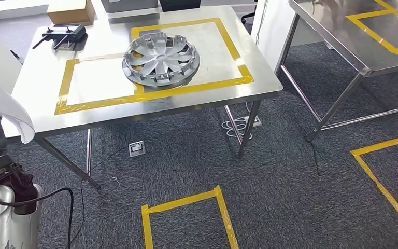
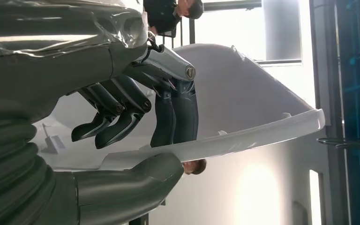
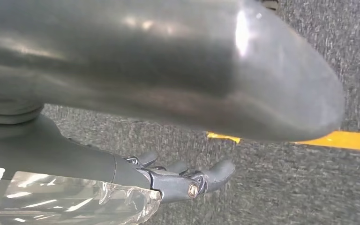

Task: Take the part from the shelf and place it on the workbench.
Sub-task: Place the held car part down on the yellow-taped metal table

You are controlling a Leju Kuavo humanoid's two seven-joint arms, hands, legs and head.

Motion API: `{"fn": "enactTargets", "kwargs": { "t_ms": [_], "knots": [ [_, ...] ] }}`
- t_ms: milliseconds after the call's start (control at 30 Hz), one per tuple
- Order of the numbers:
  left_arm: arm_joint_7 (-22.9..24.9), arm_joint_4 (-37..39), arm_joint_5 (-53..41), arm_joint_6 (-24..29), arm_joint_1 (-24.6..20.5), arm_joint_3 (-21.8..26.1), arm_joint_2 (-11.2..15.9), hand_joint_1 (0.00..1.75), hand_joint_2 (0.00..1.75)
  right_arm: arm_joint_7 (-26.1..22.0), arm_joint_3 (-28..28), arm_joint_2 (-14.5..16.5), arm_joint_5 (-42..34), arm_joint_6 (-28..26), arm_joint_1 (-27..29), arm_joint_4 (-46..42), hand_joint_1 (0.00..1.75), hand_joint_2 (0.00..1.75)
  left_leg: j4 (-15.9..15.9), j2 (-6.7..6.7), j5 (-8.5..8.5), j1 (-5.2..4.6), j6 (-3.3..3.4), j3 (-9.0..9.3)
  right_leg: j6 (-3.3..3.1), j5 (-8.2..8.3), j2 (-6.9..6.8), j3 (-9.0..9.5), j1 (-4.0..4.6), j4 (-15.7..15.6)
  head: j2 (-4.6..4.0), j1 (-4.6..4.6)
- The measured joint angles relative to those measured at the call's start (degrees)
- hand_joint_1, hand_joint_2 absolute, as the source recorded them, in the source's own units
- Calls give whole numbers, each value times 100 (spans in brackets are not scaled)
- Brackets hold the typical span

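Steel surface (image 1: 41,78), smooth and reflective, carries yellow tape rectangles and a round silver spoked hubcap (image 1: 160,58). I see the white part (image 2: 243,136), a glossy curved plastic panel, pinched by its thin edge in my left hand (image 2: 140,126). My right hand (image 3: 183,180) hangs empty over coarse grey carpet (image 3: 309,187), fingers loosely extended.
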Motion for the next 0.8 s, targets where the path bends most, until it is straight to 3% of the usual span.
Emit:
{"fn": "enactTargets", "kwargs": {
  "t_ms": [67, 133, 167, 267, 300, 333, 400, 467, 533, 633, 667, 733, 767, 800],
  "knots": [
    [-4, 15, 3, -4, -18, -2, 7, 175, 175, 0, 0, 7, -18, 0, 1, -1, 0, 0, -69, 3, -33, -7, 68, 43, 56, -30, -16, -10, 3, -8, 0, -1],
    [-9, 34, 4, -5, -44, -2, 17, 175, 175, -4, 0, 8, -28, 0, -4, -2, 0, 0, -145, 3, -33, 9, 146, 120, 79, -120, -36, -105, 1, 193, 0, 8],
    [-10, 45, 5, -7, -59, -2, 20, 175, 175, -6, 0, 7, -31, 0, -5, -2, 0, 0, -174, 6, -42, 19, 184, 166, 70, -218, -43, -261, -3, 479, 0, 14],
    [-11, 99, 7, -9, -80, -5, 14, 175, 175, -9, 1, 8, -34, 0, 5, -2, 0, 0, -179, -2, -113, -8, 246, 232, 56, -491, -44, -995, -15, 1621, 0, 21],
    [-12, 122, 7, -6, -80, -5, 14, 175, 175, -8, 2, 6, -35, 0, 9, -2, 0, 0, -178, -10, -142, -15, 247, 262, 86, -453, -44, -1135, -17, 1739, 0, 22],
    [-13, 145, 7, -1, -81, -4, 15, 175, 175, -8, 2, 2, -36, 0, 12, -2, 0, 0, -178, -19, -175, -18, 241, 304, 130, -320, -44, -1148, -19, 1617, 0, 22],
    [-15, 191, 6, 7, -90, -3, 16, 175, 175, -7, 2, -9, -37, 0, 11, -2, 0, 0, -177, -30, -261, -22, 211, 413, 203, 116, -51, -870, -18, 827, 0, 25],
    [-23, 254, 5, 10, -117, -3, 24, 175, 175, -1, 1, -17, -37, 0, 6, -2, 0, 0, -157, -38, -364, -55, 161, 488, 158, 405, -56, -575, -5, 161, 0, 22],
    [-35, 323, 3, 19, -156, -5, 45, 175, 175, 7, 2, -16, -38, 1, -1, -2, 0, 0, -143, -42, -437, -75, 101, 519, 48, 421, -52, -489, 20, 28, 0, 17],
    [-50, 405, -1, 45, -220, -13, 97, 175, 175, 10, 2, -6, -42, 2, -6, -4, 0, 0, 17, -31, -581, -32, -1, 474, -68, 367, -30, -430, -22, 11, 0, 10],
    [-54, 430, -1, 54, -238, -15, 118, 175, 175, 11, 1, -4, -44, 2, -7, -4, 0, 0, 262, -28, -698, -15, -37, 351, -103, 349, -23, -398, -40, 3, 0, 7],
    [-62, 490, -2, 66, -254, -19, 144, 175, 175, 14, 1, -2, -49, 2, -4, -4, 0, 0, 1021, -25, -972, 13, -97, -86, -157, 299, -17, -350, -31, 4, 0, -1],
    [-63, 530, -2, 80, -254, -20, 148, 175, 175, 14, 1, 3, -50, 2, 1, -4, 0, 0, 1359, -24, -1034, 24, -117, -322, -167, 270, -13, -321, -26, 5, 0, 1],
    [-64, 570, -3, 94, -253, -22, 151, 175, 175, 15, 1, 8, -53, 2, 8, -4, 0, 0, 1529, -23, -993, 32, -128, -483, -169, 238, -7, -285, -23, 6, 0, 1]
  ]
}}
